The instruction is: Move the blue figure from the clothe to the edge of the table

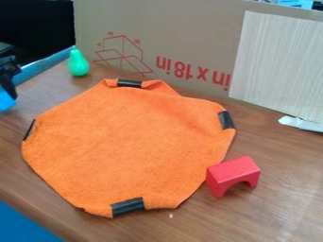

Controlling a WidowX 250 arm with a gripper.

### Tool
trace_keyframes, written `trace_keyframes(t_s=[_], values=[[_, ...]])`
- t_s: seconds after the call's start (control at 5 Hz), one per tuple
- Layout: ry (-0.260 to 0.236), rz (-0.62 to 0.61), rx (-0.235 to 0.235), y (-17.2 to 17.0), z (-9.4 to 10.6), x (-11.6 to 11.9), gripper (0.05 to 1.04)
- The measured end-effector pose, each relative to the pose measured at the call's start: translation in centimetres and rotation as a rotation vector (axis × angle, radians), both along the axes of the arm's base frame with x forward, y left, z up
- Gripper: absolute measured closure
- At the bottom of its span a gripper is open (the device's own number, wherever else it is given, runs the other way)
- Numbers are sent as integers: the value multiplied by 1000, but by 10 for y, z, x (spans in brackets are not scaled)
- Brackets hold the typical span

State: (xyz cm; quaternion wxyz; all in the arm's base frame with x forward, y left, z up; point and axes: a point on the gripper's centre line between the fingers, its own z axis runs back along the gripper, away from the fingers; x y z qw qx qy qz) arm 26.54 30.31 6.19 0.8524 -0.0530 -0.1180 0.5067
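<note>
Blue figure (6,100), the piece we are to move, sits off the cloth (126,142), out past its left side and near the far left edge of the bench (284,198). We see the tool (9,85) right above it, dark against the bench, seemingly touching its top. We cannot tell whether the tool is gripping the figure or has let it go, since much of both is cut off.

The green pear (78,63) stands on the bench near that same edge, well apart from the figure. The red block (233,175) is on the opposite side, against the right-hand border of the cloth, so neither seems to be in our way.

We judge that the carry is nearly over and that what counts now is a gentle placing. We should keep the figure's whole base on the wood, a little inside the edge, because any overhang could tip it off. If we do have hold of it, we should lower until the base bears evenly, then loosen without sideways push. Lifting straight up afterwards would keep the tool from dragging or toppling it. We would also keep any retreat clear of the pear.
</note>
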Motion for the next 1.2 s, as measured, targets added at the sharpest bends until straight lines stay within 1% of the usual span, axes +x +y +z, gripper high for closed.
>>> trace_keyframes(t_s=[0.2,0.4,0.6,0.8,1.0,1.2], values=[[48,9,-17,5,0,-10,568],[61,7,-10,6,0,-12,518],[69,5,-6,6,-3,-14,218],[67,-1,-24,-2,-13,-15,75],[48,-34,-40,-10,-8,-11,79],[-12,-74,-81,-24,26,-5,83]])
